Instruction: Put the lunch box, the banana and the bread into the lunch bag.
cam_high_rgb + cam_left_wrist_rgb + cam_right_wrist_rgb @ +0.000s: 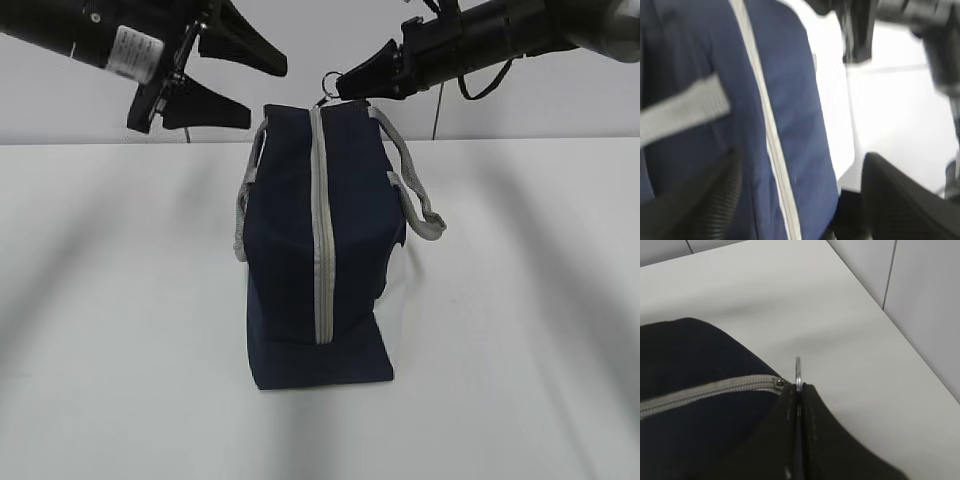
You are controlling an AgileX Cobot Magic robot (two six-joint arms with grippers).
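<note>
The navy lunch bag (300, 250) stands upright mid-table, its grey zipper (321, 230) closed down the near side. My right gripper (342, 88) is shut on the metal ring pull (328, 83) at the bag's top; in the right wrist view the ring (798, 372) sticks up between the closed fingertips of that gripper (799, 388). My left gripper (262, 90) is open, above and left of the bag's top. In the left wrist view the left gripper (800, 190) is partly in front of the blurred bag (790, 100). The lunch box, banana and bread are out of view.
Grey webbing handles (420, 205) hang on both sides of the bag. A white side panel (398, 300) faces right. The white table (120, 350) stretches around the bag, with a pale wall behind.
</note>
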